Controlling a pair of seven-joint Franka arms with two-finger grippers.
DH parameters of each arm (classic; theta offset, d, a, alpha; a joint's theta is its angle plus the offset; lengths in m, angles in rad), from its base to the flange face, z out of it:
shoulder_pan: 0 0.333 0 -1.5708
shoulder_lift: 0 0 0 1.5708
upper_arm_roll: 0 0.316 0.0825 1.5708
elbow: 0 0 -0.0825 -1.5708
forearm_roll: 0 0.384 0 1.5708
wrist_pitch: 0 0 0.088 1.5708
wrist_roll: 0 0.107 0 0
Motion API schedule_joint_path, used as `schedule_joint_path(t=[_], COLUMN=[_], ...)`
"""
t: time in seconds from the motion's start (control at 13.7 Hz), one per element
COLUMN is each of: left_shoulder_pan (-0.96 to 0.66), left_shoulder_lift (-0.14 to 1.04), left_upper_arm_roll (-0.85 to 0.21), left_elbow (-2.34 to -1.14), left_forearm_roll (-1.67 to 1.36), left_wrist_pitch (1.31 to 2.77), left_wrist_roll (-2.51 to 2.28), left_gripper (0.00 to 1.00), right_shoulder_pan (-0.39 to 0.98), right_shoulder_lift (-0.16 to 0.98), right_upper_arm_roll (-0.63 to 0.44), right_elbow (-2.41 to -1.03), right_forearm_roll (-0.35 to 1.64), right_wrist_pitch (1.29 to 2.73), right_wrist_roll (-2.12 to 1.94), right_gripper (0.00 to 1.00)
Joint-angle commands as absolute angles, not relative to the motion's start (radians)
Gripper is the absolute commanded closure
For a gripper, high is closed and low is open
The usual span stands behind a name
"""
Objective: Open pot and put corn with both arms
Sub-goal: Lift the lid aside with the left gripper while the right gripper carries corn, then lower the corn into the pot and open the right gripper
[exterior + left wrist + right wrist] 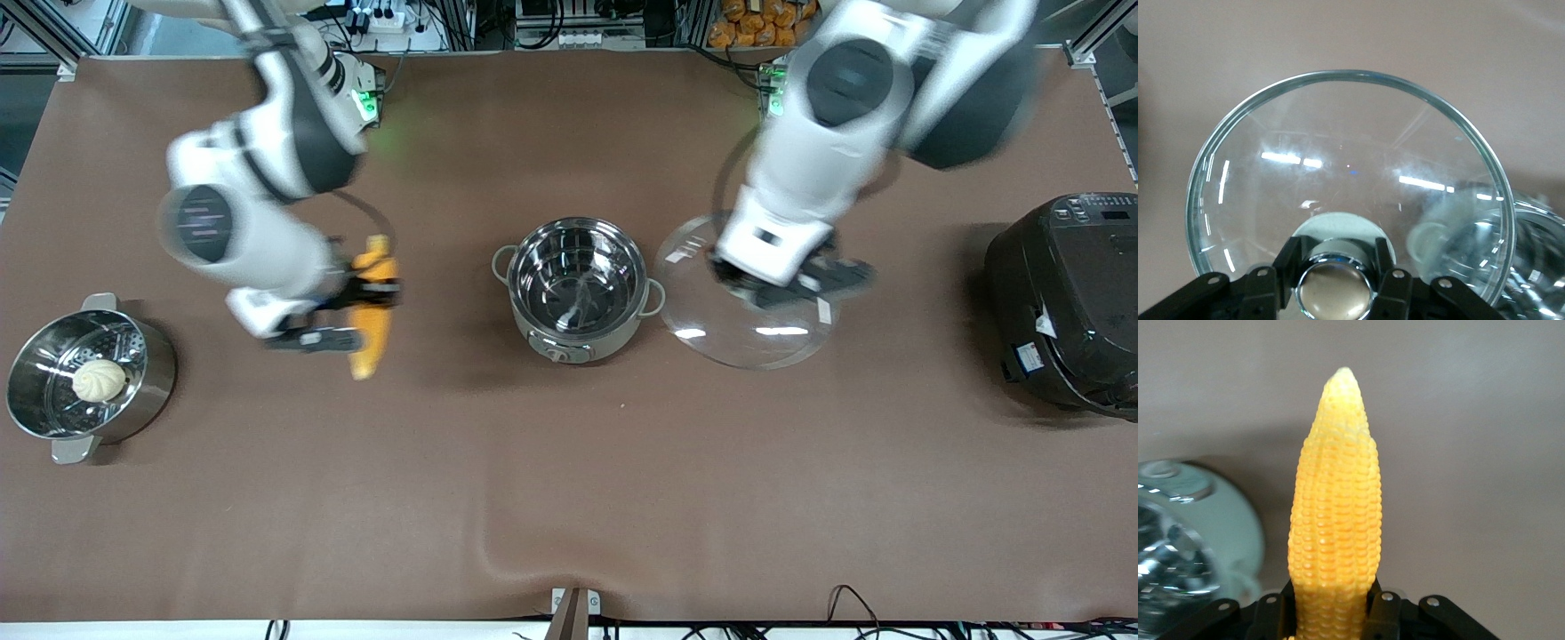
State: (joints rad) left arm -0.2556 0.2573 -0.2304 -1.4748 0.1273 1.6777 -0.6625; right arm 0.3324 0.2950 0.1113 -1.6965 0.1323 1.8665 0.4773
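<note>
Writing: white labels are seen on the black cooker [1067, 302] and on the left arm's wrist, but nothing on them can be read.
Left gripper [782, 286]: the chrome knob [1335, 291] of the glass lid [747, 307] is clamped between narrow-set fingers [1398, 283]; the lid is held off the pot, over bare table toward the left arm's end.
Lid edge: its rim [1351, 73] is seen only in part in the left wrist view; one side of it sits just beside the pot's loop handle in the front view.
Right gripper [360, 298]: the corn [373, 307] is gripped near its thick end, fingers [1381, 613] pressed on both sides; the tapered tip is pointed away from the wrist.
Corn position: it is held over the table between the steamer pot [84, 378] and the pot [578, 289], beside the pot toward the right arm's end.
Pot: it stands uncovered at mid table, the steel bowl bare inside, the knob of the grey base turned toward the front camera.
Steamer pot: a white bun [98, 380] is seated on its perforated insert, well apart from the corn.
Open room: a broad stretch of brown table [569, 498] is left free nearer the front camera.
</note>
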Motion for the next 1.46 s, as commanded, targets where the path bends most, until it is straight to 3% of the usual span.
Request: schedule_joint_path(t=[0.0,0.22,0.44,0.59,0.8,0.95,1.02,1.39], left_shoulder_pan=[-0.129,-0.011,0.067,0.087,0.094,0.116,0.126,0.135], left_shoulder_lift=[0.219,0.195,0.141,0.150,0.198,0.225,0.241,0.320], left_upper_arm_roll=[-0.244,-0.244,-0.242,-0.242,-0.241,-0.239,-0.239,-0.238], left_elbow=[-1.545,-1.679,-1.961,-2.072,-2.137,-2.176,-2.190,-2.261], left_forearm_roll=[0.129,0.126,0.127,0.129,0.135,0.144,0.144,0.144], left_wrist_pitch=[1.692,1.808,2.122,2.256,2.318,2.362,2.388,2.529], left_wrist_roll=[-0.510,-0.388,-0.304,-0.295,-0.293,-0.293,-0.293,-0.296], left_gripper=[1.00,1.00,1.00,1.00,1.00,1.00,1.00,1.00], right_shoulder_pan=[0.472,0.606,0.679,0.718,0.741,0.741,0.727,0.686], right_shoulder_lift=[0.396,0.445,0.452,0.485,0.492,0.492,0.491,0.467], right_upper_arm_roll=[0.098,0.095,0.094,0.094,0.092,0.092,0.092,0.091], right_elbow=[-1.583,-1.572,-1.586,-1.592,-1.603,-1.609,-1.611,-1.621], right_forearm_roll=[0.155,0.143,0.065,0.066,0.052,0.052,0.054,0.055], right_wrist_pitch=[1.917,2.069,2.100,2.106,2.123,2.129,2.138,2.117], right_wrist_roll=[0.654,0.819,0.986,1.002,1.101,1.106,1.104,1.106], right_gripper=[1.00,1.00,1.00,0.84,0.66,0.32,0.20,0.00])
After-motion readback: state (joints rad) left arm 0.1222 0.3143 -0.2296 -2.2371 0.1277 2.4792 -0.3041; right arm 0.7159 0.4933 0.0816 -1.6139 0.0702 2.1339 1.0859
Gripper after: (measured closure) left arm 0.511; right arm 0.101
